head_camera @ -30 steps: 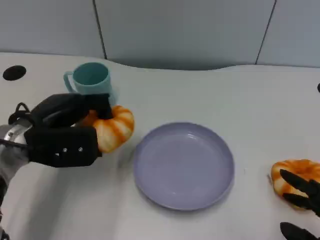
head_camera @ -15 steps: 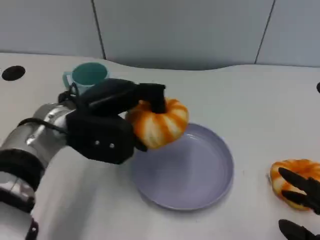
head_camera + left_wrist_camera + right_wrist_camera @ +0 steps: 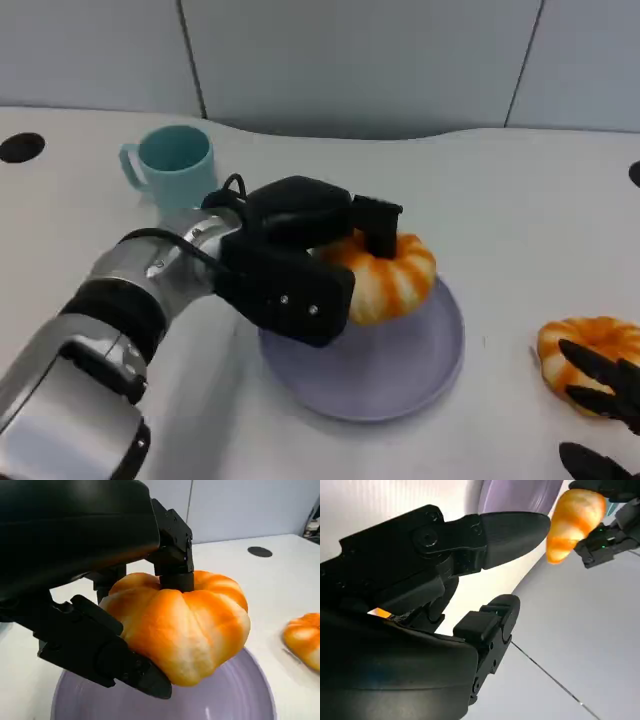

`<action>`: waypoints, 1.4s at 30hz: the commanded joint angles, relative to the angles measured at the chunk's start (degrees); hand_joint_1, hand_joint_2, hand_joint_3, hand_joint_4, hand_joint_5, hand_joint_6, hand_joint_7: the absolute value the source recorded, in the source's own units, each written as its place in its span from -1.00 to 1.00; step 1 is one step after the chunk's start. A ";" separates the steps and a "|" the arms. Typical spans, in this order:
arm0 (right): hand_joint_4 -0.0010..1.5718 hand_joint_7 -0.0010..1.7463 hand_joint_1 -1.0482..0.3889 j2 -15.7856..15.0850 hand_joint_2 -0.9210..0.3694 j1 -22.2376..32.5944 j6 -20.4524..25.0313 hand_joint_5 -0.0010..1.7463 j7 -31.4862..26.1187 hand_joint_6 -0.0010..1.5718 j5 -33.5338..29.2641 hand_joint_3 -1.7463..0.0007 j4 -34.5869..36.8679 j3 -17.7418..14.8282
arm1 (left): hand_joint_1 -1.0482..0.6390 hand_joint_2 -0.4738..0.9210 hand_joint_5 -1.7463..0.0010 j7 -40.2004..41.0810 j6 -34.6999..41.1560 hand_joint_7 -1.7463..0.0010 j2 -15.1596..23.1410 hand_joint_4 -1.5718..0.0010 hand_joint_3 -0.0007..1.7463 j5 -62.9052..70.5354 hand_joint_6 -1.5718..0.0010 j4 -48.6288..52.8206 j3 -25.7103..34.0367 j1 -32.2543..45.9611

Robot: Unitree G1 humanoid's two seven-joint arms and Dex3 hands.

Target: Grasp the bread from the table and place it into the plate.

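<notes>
Bread [image 3: 388,278] is clamped in the left hand [image 3: 295,265] fingers and held just over the purple plate [image 3: 420,365], probably so it can be dropped in. Right hand [image 3: 600,400] fingers are spread by a second bun [image 3: 575,350] on the desk.

orange ridged bread [image 3: 392,280], above lilac plate [image 3: 400,375]

A teal mug [image 3: 172,160] stands upright on the white counter [image 3: 520,200] at about ten o'clock, its handle turned toward nine o'clock. A second orange, ridged bun [image 3: 583,352] lies on the counter at about four o'clock, near the edge. A small black round spot [image 3: 20,147] marks the counter at far nine o'clock. Behind the counter, at twelve o'clock, runs a pale grey panelled wall [image 3: 360,60] with dark seams.
</notes>
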 commanded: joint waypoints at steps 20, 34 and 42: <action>0.10 -1.00 0.01 -0.09 -1.00 0.34 -1.20 -0.90 -0.77 -0.16 -0.33 0.64 -0.17 -0.21 | -0.41 0.95 0.31 -2.98 -2.85 0.89 1.86 0.70 -1.00 6.54 0.30 3.07 -6.59 -6.10; 0.14 -1.00 0.00 -0.18 -1.00 0.17 -1.46 -0.88 -0.70 -0.16 -0.12 0.64 0.15 -0.40 | -0.53 0.96 0.65 -13.78 -2.58 1.00 2.32 0.95 -1.00 3.33 0.56 2.40 -4.88 -7.57; 0.11 -1.00 0.00 -0.23 -1.00 0.28 -1.05 -0.89 -0.51 -0.17 0.04 0.63 -0.02 -0.50 | -0.53 0.94 0.57 -19.45 -2.09 0.96 3.63 0.86 -1.00 -0.54 0.46 0.65 -2.28 -8.01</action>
